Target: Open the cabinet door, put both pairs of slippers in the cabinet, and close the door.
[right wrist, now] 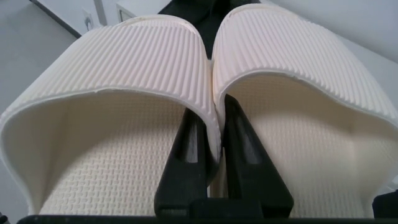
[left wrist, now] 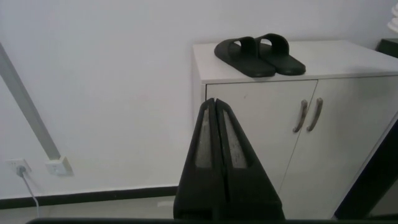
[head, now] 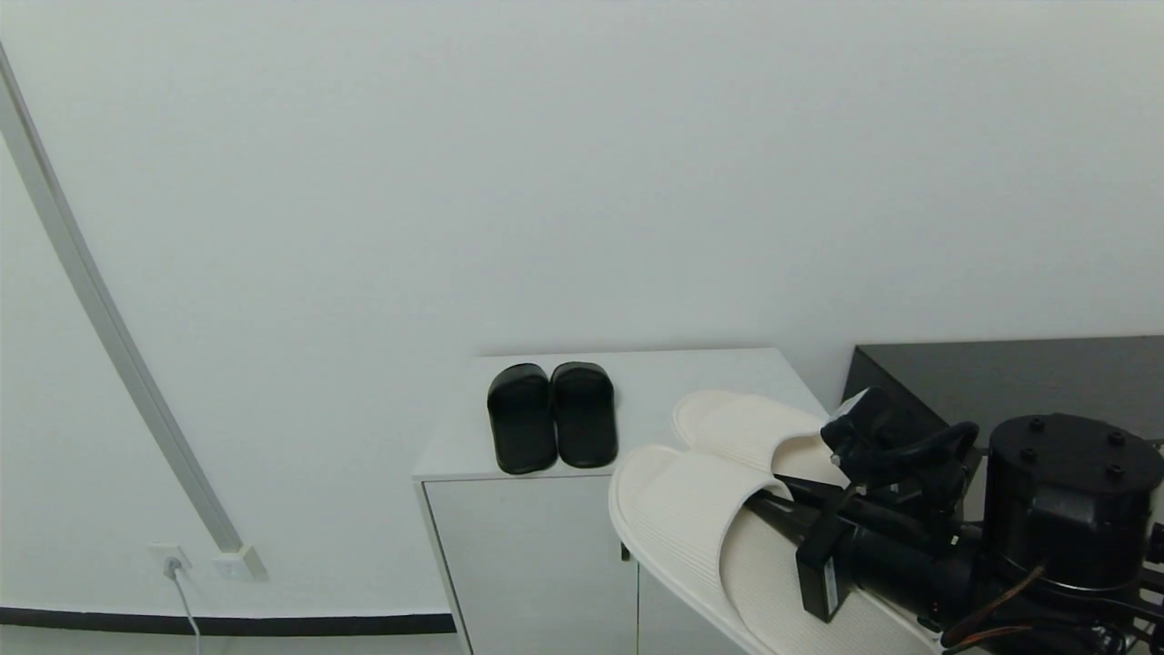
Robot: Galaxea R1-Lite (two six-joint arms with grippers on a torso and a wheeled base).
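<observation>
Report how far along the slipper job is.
Done: the white slippers are picked up, pinched in the right gripper. In hand: that pair is held beside the cabinet. Left: the cabinet doors are both shut and the left gripper faces them, shut and empty. A door must be opened, both pairs put in, including the black slippers on the cabinet top, and the door closed.

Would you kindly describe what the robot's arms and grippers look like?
The left gripper and right gripper have long black tapering fingers with grey inner pads. The right arm is black, with a bolted cylindrical joint, a looped black cable and thin orange wires.
</observation>
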